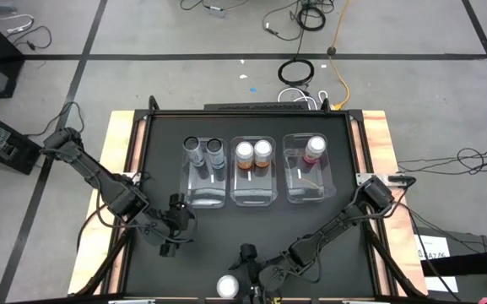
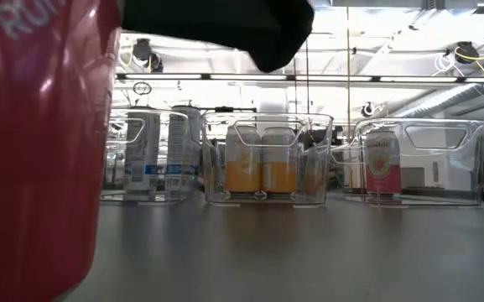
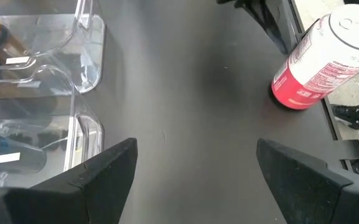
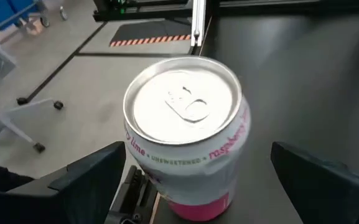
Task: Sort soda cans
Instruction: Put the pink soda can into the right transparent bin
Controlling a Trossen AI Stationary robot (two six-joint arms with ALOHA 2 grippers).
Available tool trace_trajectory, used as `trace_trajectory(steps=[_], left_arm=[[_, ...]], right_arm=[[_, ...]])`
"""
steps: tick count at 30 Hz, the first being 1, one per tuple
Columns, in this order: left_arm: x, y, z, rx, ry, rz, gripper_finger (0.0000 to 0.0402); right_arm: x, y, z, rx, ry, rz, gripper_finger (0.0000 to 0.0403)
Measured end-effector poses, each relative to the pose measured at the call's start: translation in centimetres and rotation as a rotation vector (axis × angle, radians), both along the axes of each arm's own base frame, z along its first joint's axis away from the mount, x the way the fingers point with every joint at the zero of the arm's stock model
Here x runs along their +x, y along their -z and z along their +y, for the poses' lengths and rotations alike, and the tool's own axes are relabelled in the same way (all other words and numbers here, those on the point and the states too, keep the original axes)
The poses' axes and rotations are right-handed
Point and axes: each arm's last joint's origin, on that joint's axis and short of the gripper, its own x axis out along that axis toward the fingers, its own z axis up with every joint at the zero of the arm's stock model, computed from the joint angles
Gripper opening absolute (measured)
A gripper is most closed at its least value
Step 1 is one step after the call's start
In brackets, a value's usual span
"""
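The left arm reaches in from the table's [image 1: 142, 169] left edge, elbow bent, its left gripper [image 1: 178, 226] near the front left of the table with fingers [image 3: 98, 174] spread wide and nothing between them. The right arm stretches from the table's right edge toward the front centre, its right gripper [image 1: 245, 268] low at the front edge, fingers [image 4: 86, 180] wide apart.

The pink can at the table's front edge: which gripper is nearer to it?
Right. The open right gripper sits just beside the pink can, fingers either side in its wrist view. The left gripper is open, farther off near the bins.
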Motion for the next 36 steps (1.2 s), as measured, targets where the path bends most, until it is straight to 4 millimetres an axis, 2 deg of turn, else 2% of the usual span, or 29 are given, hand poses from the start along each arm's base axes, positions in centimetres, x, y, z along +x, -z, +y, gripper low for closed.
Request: trace_trajectory(steps=[8,20,31,36], left_arm=[[0.0,0.0,-0.1,-0.001,0.003,-0.001,0.0338],[-0.5,0.0,-0.7,-0.011,0.013,0.001,0.0338],[-0.6,0.0,-0.7,-0.005,0.009,-0.006,0.0338],[-0.6,0.0,-0.7,-0.004,0.009,-0.005,0.0338]], right_arm=[[1.1,0.5,0.1,-0.014,-0.014,0.018,0.0393],[1.6,0.9,0.0,0.009,-0.020,-0.002,0.0393],[2.3,1.0,-1.0,0.019,-0.025,-0.002,0.0393],[2.4,1.0,-1.1,0.018,-0.029,-0.003,0.0365]])
